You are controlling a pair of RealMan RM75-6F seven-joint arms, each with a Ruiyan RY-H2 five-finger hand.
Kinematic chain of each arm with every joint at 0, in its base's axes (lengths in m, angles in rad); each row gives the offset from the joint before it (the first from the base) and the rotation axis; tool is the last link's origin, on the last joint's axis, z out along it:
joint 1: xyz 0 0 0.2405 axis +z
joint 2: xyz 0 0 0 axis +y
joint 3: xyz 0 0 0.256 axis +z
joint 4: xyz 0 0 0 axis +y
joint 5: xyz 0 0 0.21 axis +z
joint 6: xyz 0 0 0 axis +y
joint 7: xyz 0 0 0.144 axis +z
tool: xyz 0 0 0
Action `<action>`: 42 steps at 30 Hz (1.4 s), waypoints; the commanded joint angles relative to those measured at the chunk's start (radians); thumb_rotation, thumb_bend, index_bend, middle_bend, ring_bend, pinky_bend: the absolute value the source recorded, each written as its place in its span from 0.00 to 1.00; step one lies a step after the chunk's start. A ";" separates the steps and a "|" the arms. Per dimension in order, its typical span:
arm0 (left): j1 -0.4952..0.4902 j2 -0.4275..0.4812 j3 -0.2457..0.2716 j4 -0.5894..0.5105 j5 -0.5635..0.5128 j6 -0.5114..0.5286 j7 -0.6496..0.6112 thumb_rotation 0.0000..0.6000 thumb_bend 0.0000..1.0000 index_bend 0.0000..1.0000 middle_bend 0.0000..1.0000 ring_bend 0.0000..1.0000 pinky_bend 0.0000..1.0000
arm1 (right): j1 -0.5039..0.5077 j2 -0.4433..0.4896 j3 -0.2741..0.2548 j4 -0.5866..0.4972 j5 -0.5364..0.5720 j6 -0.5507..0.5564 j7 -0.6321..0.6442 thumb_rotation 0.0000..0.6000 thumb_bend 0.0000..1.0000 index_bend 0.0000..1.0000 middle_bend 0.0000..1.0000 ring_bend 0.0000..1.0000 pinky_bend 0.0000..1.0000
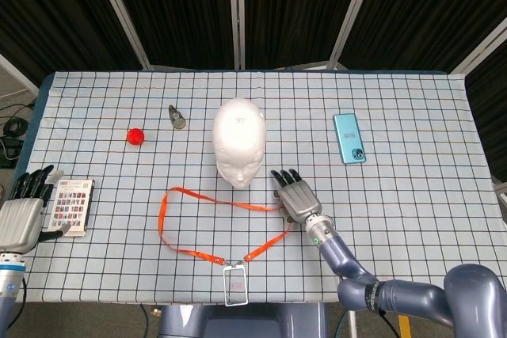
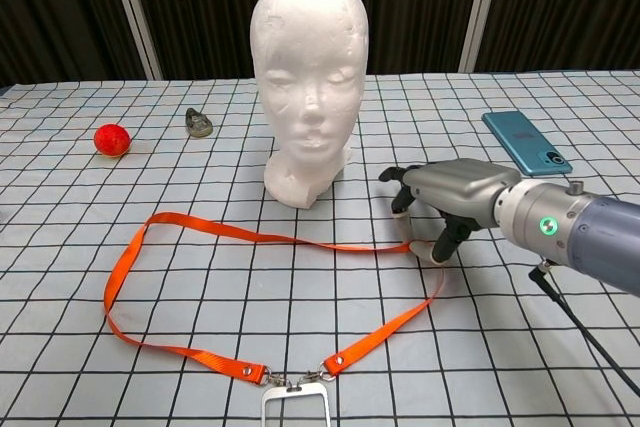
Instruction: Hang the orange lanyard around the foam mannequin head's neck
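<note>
The white foam mannequin head stands upright mid-table, facing me. In front of it the orange lanyard lies flat in a wide loop, its clear badge holder at the near edge. My right hand hovers palm down over the loop's right bend. Its fingers are spread and curved downward, and the thumb tip touches the strap there; the strap is pinched between thumb and finger. My left hand rests open at the table's left edge, seen only in the head view.
A colour-swatch card lies beside my left hand. A red ball and a small grey metal object sit left of the head. A teal phone lies at the right.
</note>
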 commanded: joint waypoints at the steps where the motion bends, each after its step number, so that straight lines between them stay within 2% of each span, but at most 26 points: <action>1: -0.007 -0.005 -0.001 0.005 -0.002 -0.007 0.004 1.00 0.00 0.00 0.00 0.00 0.00 | -0.007 0.007 -0.003 -0.003 -0.012 0.000 0.025 1.00 0.48 0.68 0.05 0.00 0.00; 6: -0.044 -0.017 -0.017 0.013 -0.012 -0.054 0.006 1.00 0.00 0.01 0.00 0.00 0.00 | -0.027 0.046 -0.006 -0.038 -0.044 0.003 0.085 1.00 0.48 0.70 0.07 0.00 0.00; 14: -0.168 -0.036 -0.077 0.009 -0.041 -0.176 0.064 1.00 0.01 0.22 0.00 0.00 0.00 | -0.063 0.134 -0.008 -0.115 -0.084 0.005 0.187 1.00 0.48 0.72 0.09 0.00 0.00; 21: -0.314 -0.138 -0.120 0.098 -0.042 -0.316 0.041 1.00 0.17 0.34 0.00 0.00 0.00 | -0.077 0.185 -0.006 -0.158 -0.107 0.000 0.240 1.00 0.48 0.72 0.09 0.00 0.00; 30: -0.439 -0.319 -0.116 0.247 -0.079 -0.450 0.052 1.00 0.27 0.37 0.00 0.00 0.00 | -0.084 0.219 -0.008 -0.183 -0.123 -0.019 0.294 1.00 0.48 0.72 0.09 0.00 0.00; 37: -0.478 -0.432 -0.087 0.331 -0.080 -0.480 0.034 1.00 0.30 0.41 0.00 0.00 0.00 | -0.085 0.225 -0.003 -0.171 -0.139 -0.034 0.348 1.00 0.48 0.72 0.10 0.00 0.00; 42: -0.491 -0.474 -0.077 0.370 -0.084 -0.487 0.028 1.00 0.34 0.43 0.00 0.00 0.00 | -0.087 0.227 -0.006 -0.160 -0.152 -0.040 0.370 1.00 0.48 0.72 0.10 0.00 0.00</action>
